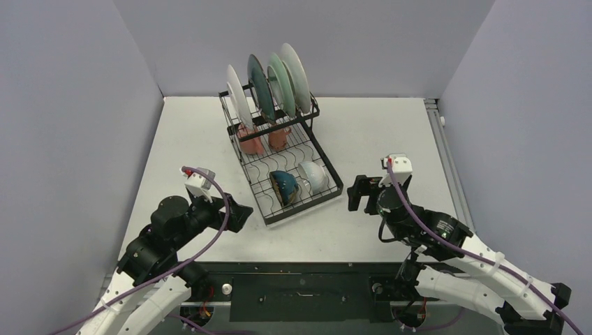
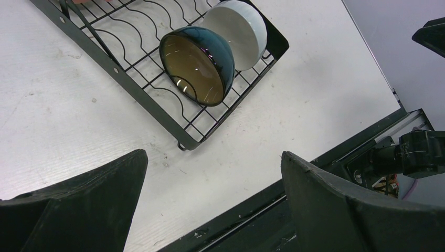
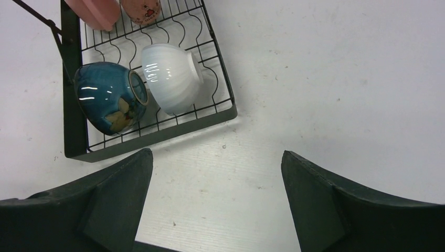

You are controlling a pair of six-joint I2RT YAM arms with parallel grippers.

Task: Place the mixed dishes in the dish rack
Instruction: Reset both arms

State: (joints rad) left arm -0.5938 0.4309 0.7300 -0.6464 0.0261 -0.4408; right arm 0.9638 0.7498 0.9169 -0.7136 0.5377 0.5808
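Left pincer [image 2: 211, 157]: jaws apart and empty, over the tabletop [image 1: 391, 132] just off the near left corner of the dish rack [image 1: 304, 206].
Right pincer [image 3: 216, 152]: jaws apart and empty, just beside the rack's near right corner.
Direction: the rack lies ahead, between your two pincers, its long axis running away towards the back wall.
Nearer arm: left for the dark bowl [image 1: 283, 187], right for the white bowl [image 1: 314, 176]; both bowls lie tipped and touching on the lower tray.
Farther in: pink mugs [image 1: 251, 142], then upright plates [image 1: 269, 87].
Judgement: you likely have nothing left to load.
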